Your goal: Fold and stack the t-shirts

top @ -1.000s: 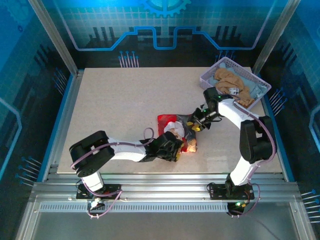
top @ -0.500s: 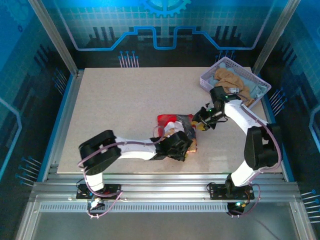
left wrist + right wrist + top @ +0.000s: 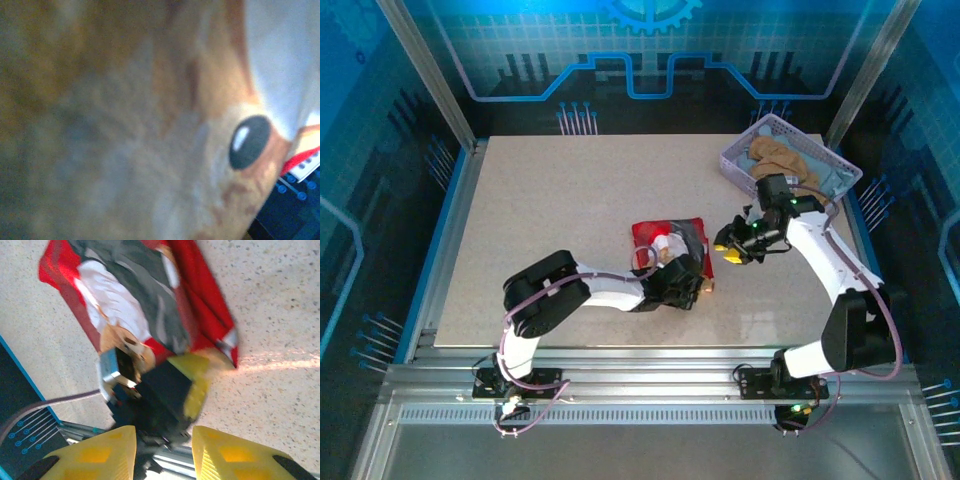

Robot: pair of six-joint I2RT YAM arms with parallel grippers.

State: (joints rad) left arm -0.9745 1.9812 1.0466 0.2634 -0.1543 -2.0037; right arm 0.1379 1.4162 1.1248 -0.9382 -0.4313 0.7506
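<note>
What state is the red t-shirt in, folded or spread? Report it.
Folded. The red t-shirt lies on the table as a compact rectangle, and the right wrist view shows layered red edges stacked at its corner.

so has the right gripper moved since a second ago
Yes. The right gripper has shifted right, away from the red shirt and closer to the basket in the overhead view.

The red t-shirt lies near the middle of the table, folded into a small rumpled bundle with its brown teddy-bear print facing up; 2 more, a tan tee and a pale blue-grey tee, sit crumpled together in the lavender basket at the far right corner.
</note>
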